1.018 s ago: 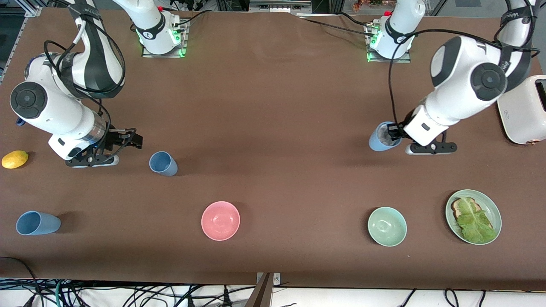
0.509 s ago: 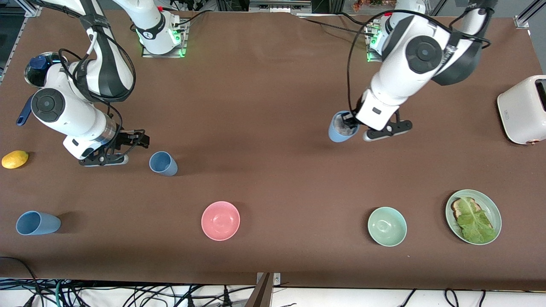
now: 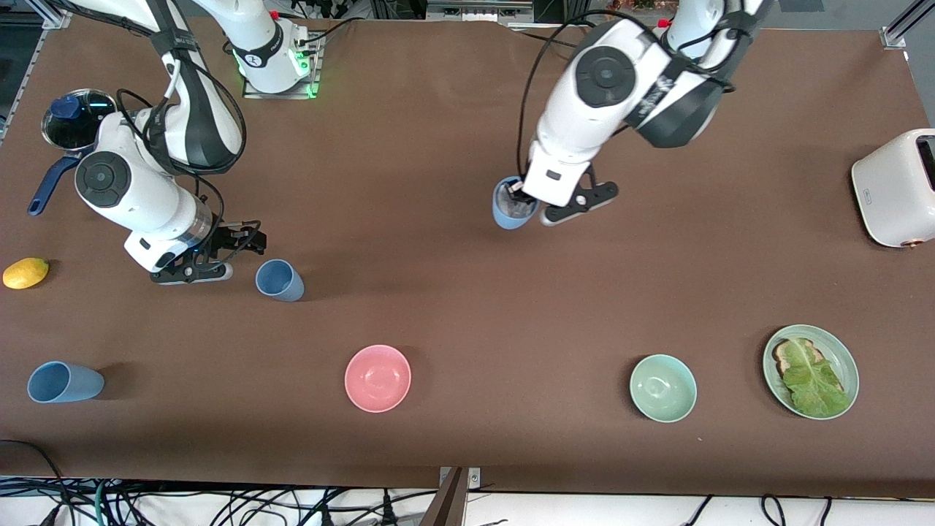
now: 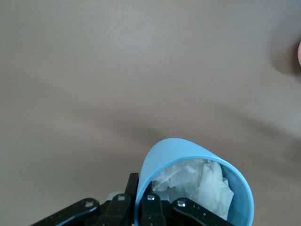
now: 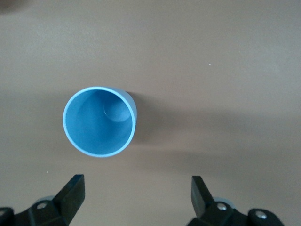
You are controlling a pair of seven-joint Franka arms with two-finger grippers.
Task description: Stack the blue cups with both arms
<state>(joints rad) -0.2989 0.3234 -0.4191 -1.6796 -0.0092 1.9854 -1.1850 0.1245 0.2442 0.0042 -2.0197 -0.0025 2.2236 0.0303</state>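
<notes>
Cups are matte light blue: my left claw grips one stuffed with white paper over mid-bench; my right claw hangs open beside an upright one; a third stands by the front corner.

**Setting: brown-covered bench and its surroundings**

A matte brown covering spans the whole bench, lit evenly from above, with soft shadows beside the objects standing on it. Taking the bench as landmark: along its edge nearest the front camera lies a pale floor strip strewn with tangled black cables, and a dark angled bracket stands at mid-edge. Along its opposite edge, aluminium frame rails show at the corners, and green indicator lights glow on metal mounting plates.
</notes>
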